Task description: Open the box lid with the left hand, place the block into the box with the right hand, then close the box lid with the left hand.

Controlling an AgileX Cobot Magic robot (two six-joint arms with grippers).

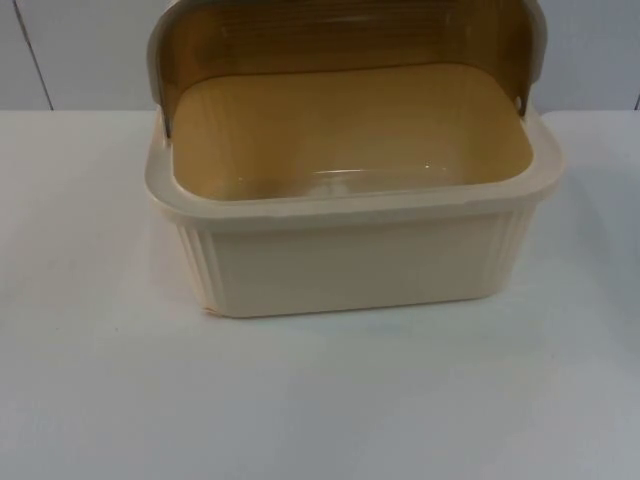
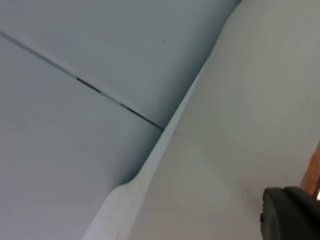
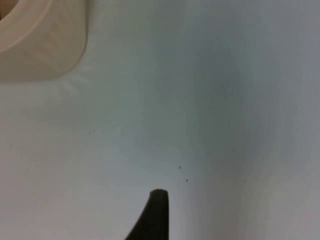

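A cream ribbed box (image 1: 350,270) stands in the middle of the table in the top view. Its translucent brown lid (image 1: 340,35) is swung up and back, leaving the box open. The inside of the box shows a bare, glossy cream floor. My left gripper (image 2: 290,217) is beside a thin brown edge (image 2: 315,172), apparently the lid, and faces the partition wall. My right gripper (image 3: 156,215) hovers over bare table, with a corner of the box (image 3: 35,45) off to one side and apart from it.
The white table top (image 1: 320,400) spreads in front of and beside the box. The grey partition wall (image 2: 75,125) rises behind it, meeting the table's back edge (image 2: 165,145).
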